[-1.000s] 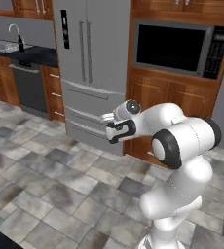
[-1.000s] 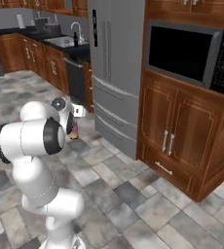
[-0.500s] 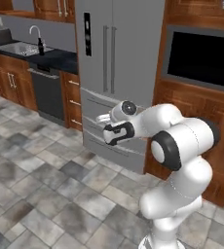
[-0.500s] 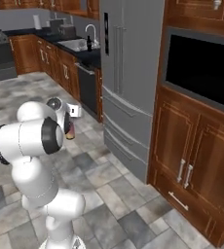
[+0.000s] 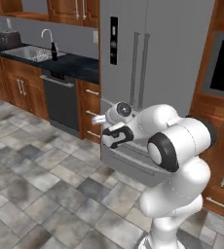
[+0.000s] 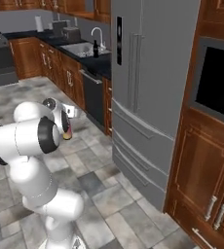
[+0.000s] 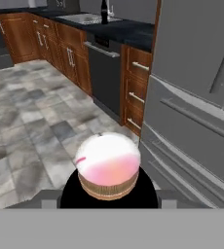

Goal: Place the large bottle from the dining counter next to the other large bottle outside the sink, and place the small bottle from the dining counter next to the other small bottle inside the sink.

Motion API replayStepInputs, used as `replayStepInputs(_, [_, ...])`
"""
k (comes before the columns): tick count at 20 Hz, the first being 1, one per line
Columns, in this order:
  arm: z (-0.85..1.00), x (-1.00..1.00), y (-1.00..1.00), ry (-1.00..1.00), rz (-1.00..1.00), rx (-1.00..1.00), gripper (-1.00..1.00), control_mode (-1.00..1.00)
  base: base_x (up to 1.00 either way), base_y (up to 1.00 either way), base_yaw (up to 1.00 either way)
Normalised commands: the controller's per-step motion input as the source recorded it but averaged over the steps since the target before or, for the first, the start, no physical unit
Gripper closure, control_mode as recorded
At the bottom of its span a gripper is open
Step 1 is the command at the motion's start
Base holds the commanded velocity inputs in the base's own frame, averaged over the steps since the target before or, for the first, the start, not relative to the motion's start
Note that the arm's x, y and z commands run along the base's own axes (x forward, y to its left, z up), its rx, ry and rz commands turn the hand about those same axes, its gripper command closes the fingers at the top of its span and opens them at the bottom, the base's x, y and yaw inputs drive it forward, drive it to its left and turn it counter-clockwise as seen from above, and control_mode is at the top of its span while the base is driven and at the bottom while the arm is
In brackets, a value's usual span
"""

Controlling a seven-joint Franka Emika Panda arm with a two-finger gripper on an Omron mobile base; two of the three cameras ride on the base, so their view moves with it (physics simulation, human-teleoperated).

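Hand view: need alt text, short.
A bottle, seen top-down with its pale pink cap toward the camera, sits in the end effector. Beyond it are grey floor tiles, a steel fridge at right, and a dark bottle by a distant sink.

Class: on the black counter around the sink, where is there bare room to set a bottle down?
The black counter is bare between the steel sink and the grey refrigerator. The dark bottle and curved tap crowd the sink's rim; the toaster crowds the far side.

bottle (image 7: 109, 187) with pink-white cap, grey fridge (image 5: 153, 63), black counter (image 5: 75, 65)
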Motion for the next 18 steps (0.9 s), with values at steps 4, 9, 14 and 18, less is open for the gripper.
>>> replayStepInputs(4, [0.0,0.0,0.0,0.0,0.0,0.0,1.0,1.0,0.8,0.54,0.0])
replayStepInputs(9, [0.0,0.0,0.0,0.0,0.0,0.0,1.0,1.0,0.64,0.55,-0.01])
replayStepInputs(14, [0.0,0.0,0.0,0.0,0.0,0.0,1.0,1.0,0.59,0.51,-0.09])
replayStepInputs(18, [0.0,0.0,0.0,0.0,0.0,0.0,1.0,1.0,0.64,0.51,-0.16])
